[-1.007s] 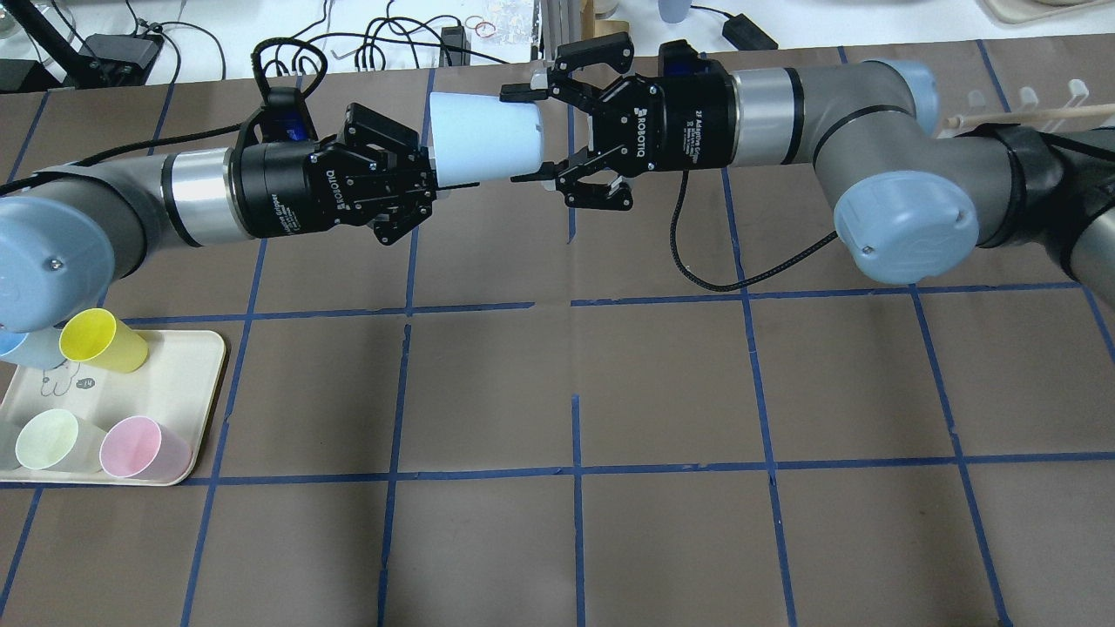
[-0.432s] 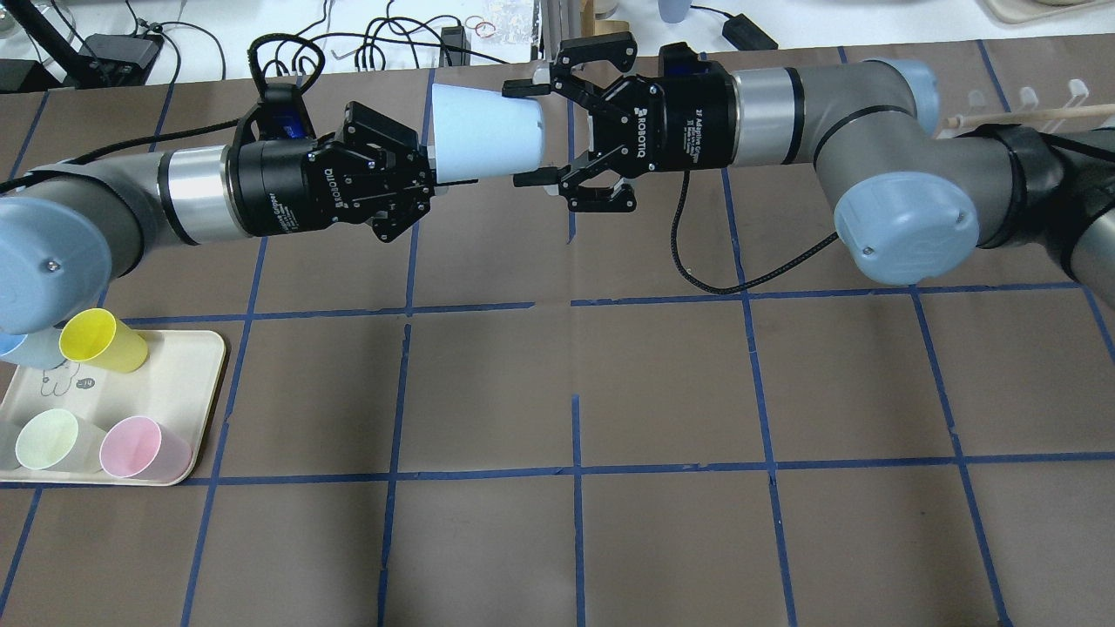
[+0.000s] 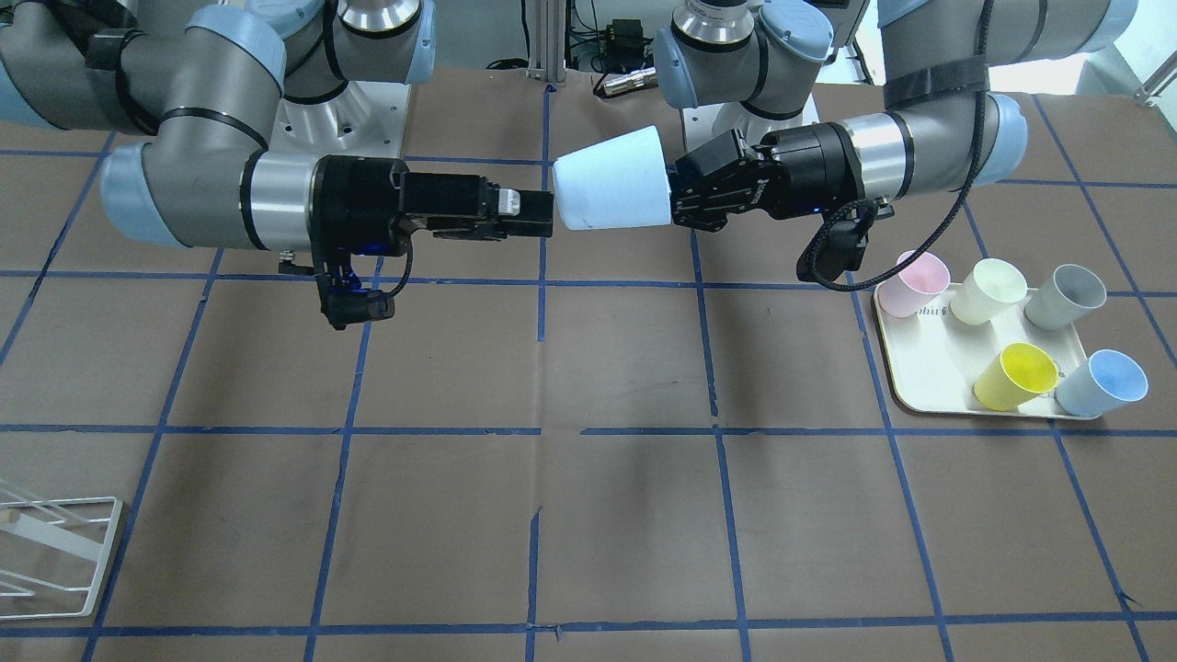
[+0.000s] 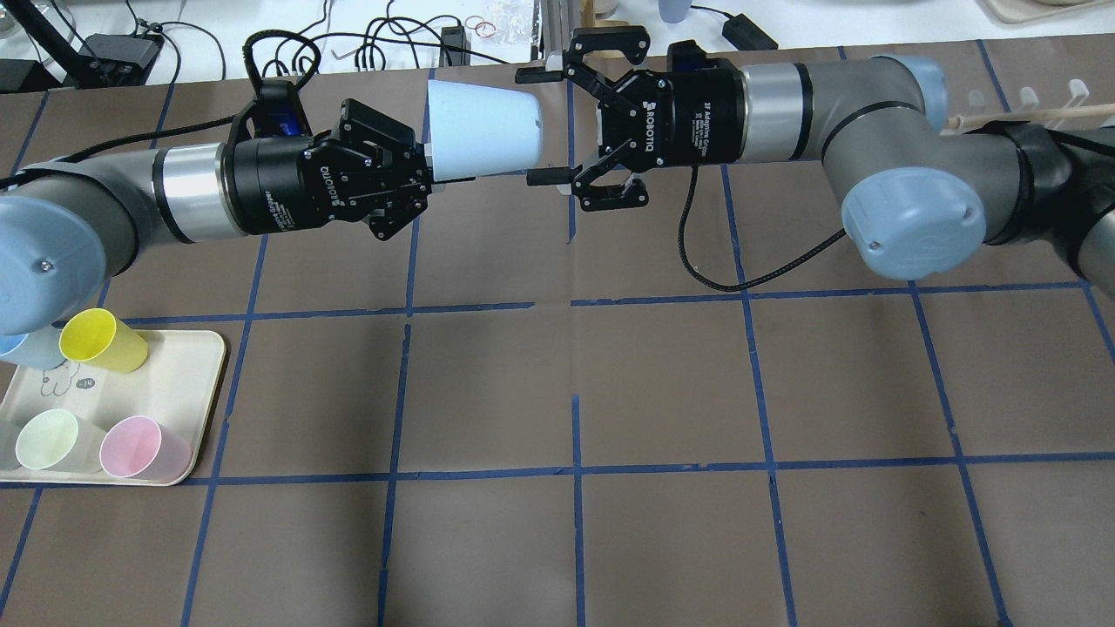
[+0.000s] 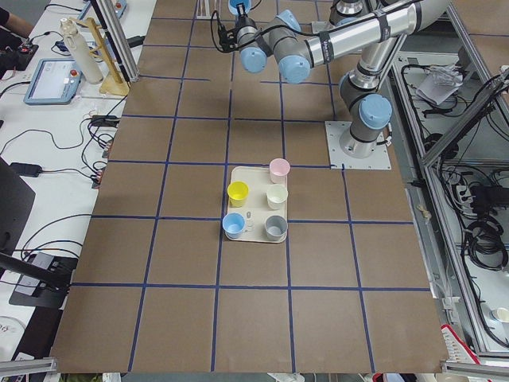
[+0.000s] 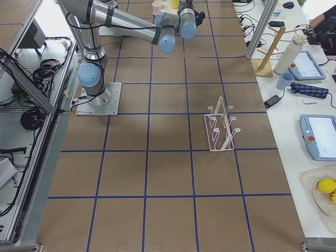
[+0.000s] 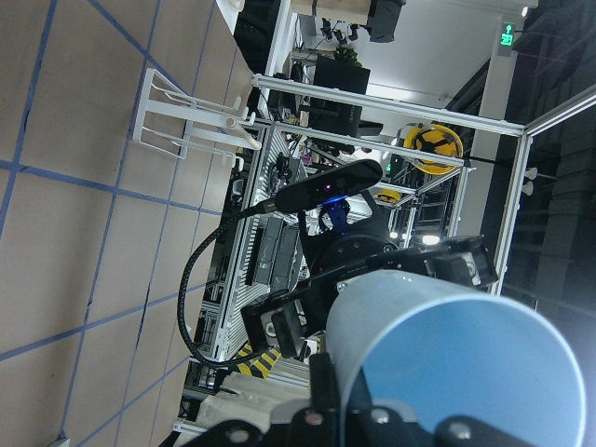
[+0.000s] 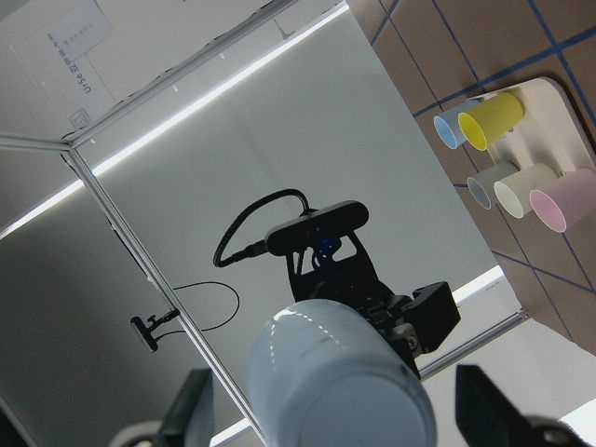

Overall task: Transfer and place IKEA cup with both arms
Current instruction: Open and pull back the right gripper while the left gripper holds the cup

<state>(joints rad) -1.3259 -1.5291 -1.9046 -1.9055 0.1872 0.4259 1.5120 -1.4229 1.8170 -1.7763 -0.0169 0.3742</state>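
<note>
The sky-blue IKEA cup [image 4: 484,131] is held on its side high above the table, its base pointing toward my right arm. My left gripper [image 4: 430,171] is shut on the cup's rim; in the front view the left gripper [image 3: 674,195] sits to the right of the cup [image 3: 611,179]. My right gripper [image 4: 533,127] is open, with its fingertips on either side of the cup's base end and not touching it. The front view shows the right gripper [image 3: 542,213] edge on. The left wrist view shows the cup's blue inside [image 7: 466,372]; the right wrist view shows its base [image 8: 335,386].
A cream tray [image 4: 179,383] at the near left holds yellow [image 4: 100,340], green [image 4: 52,440] and pink [image 4: 139,448] cups; the front view also shows a grey cup [image 3: 1067,296] and a greyer-blue cup [image 3: 1103,382]. A white wire rack [image 6: 223,128] stands on my right side.
My right gripper has drawn back to the right, so its fingertips now only reach the cup's base end. My left gripper has stayed almost still with the cup.
</note>
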